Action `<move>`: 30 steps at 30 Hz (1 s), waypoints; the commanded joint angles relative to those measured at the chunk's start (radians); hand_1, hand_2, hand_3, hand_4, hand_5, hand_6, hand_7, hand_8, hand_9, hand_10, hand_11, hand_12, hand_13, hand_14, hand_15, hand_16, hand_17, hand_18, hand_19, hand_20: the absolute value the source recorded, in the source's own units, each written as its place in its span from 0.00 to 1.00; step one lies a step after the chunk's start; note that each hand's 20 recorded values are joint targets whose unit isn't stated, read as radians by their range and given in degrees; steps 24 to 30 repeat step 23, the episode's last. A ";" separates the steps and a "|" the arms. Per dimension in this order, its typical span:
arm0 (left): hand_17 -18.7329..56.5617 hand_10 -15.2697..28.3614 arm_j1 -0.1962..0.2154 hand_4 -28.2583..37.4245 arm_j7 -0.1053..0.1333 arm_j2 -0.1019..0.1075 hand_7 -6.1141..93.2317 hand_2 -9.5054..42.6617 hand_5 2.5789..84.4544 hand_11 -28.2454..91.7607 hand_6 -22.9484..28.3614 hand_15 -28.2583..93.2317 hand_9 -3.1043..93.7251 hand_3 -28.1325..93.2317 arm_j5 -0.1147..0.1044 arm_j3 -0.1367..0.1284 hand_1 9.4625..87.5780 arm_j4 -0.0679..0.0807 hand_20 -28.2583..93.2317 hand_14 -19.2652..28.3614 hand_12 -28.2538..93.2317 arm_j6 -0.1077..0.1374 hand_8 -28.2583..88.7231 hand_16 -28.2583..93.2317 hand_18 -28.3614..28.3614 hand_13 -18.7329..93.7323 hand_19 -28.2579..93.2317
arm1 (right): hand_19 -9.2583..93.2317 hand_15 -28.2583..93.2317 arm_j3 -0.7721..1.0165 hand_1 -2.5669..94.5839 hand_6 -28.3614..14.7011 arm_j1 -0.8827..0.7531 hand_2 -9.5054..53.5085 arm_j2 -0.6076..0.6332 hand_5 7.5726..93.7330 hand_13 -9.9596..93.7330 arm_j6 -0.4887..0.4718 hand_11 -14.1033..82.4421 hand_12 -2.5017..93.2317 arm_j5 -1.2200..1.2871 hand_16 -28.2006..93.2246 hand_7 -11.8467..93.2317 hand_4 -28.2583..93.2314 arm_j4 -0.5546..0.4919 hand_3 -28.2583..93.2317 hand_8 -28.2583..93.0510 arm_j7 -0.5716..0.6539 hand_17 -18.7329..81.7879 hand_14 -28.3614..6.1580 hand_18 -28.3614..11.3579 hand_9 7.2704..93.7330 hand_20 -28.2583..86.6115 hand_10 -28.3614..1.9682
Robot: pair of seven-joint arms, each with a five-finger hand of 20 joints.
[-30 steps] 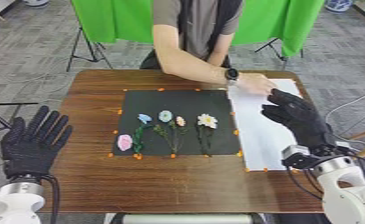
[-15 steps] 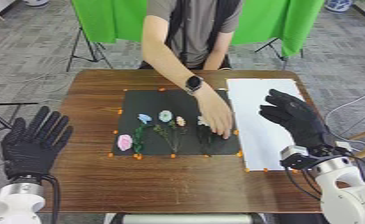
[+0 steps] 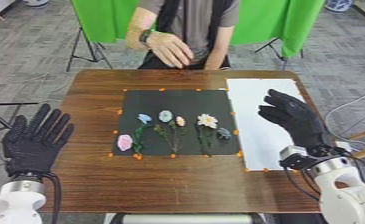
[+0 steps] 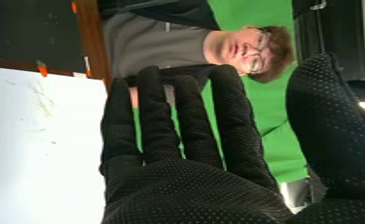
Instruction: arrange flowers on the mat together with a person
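On the black mat (image 3: 165, 147) lie a pink flower (image 3: 124, 142), pale blue flowers (image 3: 165, 116), a small peach flower (image 3: 180, 121), a white daisy (image 3: 207, 121) and a dusty-blue flower (image 3: 224, 133) close to the mat's right edge. In the head view my left hand (image 3: 32, 150) rests open, left of the table. My right hand (image 3: 292, 116) is above the white sheet's right side, holding nothing. The right wrist view shows the right hand (image 4: 192, 190) with straight fingers. A person's hand (image 3: 170, 49) hangs in the air beyond the table's far edge.
A white sheet (image 3: 258, 125) lies right of the mat, with orange tape bits along its edges. The brown wooden table (image 3: 161, 187) extends in front of the mat. The white sheet (image 4: 41, 150) also appears in the right wrist view.
The person's hand went from the white sheet to the mat's right part, then back off the table. The dusty-blue flower now lies there beside the daisy. My hands have hardly moved.
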 commanded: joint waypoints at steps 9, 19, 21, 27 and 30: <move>0.16 0.67 0.003 0.00 -0.014 0.003 0.17 0.49 0.51 0.38 0.60 0.47 0.42 0.84 0.019 -0.004 0.18 0.014 0.33 0.72 0.30 -0.034 0.17 0.17 0.75 0.41 0.51 | 0.45 0.34 -0.004 0.29 0.63 -0.017 0.26 0.009 0.44 0.42 -0.037 0.19 0.20 -0.001 0.47 0.25 0.05 -0.015 0.87 0.15 0.017 0.28 0.42 0.29 0.39 0.37 0.51; 0.16 0.67 0.000 0.00 -0.014 0.005 0.17 0.48 0.50 0.38 0.59 0.47 0.42 0.84 0.028 -0.010 0.18 0.009 0.33 0.71 0.30 -0.045 0.17 0.17 0.75 0.41 0.51 | 0.46 0.33 -0.006 0.28 0.63 -0.020 0.28 0.007 0.44 0.42 -0.032 0.19 0.20 0.012 0.47 0.24 0.05 -0.023 0.86 0.15 -0.003 0.28 0.42 0.28 0.39 0.37 0.52; 0.16 0.67 0.003 0.00 -0.010 0.006 0.17 0.48 0.50 0.38 0.59 0.47 0.42 0.84 0.032 -0.009 0.18 0.007 0.33 0.71 0.30 -0.041 0.17 0.17 0.75 0.41 0.51 | 0.46 0.33 -0.008 0.28 0.63 -0.023 0.28 0.004 0.44 0.42 -0.022 0.19 0.20 0.016 0.47 0.24 0.05 -0.024 0.86 0.15 -0.003 0.28 0.42 0.28 0.39 0.37 0.52; 0.16 0.67 0.008 0.00 -0.009 0.002 0.17 0.48 0.50 0.38 0.59 0.47 0.42 0.84 0.029 -0.006 0.18 0.005 0.33 0.71 0.30 -0.042 0.17 0.18 0.75 0.41 0.51 | 0.46 0.33 -0.008 0.28 0.63 -0.024 0.28 0.004 0.44 0.42 -0.026 0.19 0.20 0.025 0.47 0.24 0.06 -0.027 0.86 0.15 0.008 0.28 0.42 0.28 0.39 0.37 0.52; 0.16 0.67 0.008 0.00 -0.009 0.002 0.17 0.48 0.50 0.38 0.59 0.47 0.42 0.84 0.029 -0.006 0.18 0.005 0.33 0.71 0.30 -0.042 0.17 0.18 0.75 0.41 0.51 | 0.46 0.33 -0.008 0.28 0.63 -0.024 0.28 0.004 0.44 0.42 -0.026 0.19 0.20 0.025 0.47 0.24 0.06 -0.027 0.86 0.15 0.008 0.28 0.42 0.28 0.39 0.37 0.52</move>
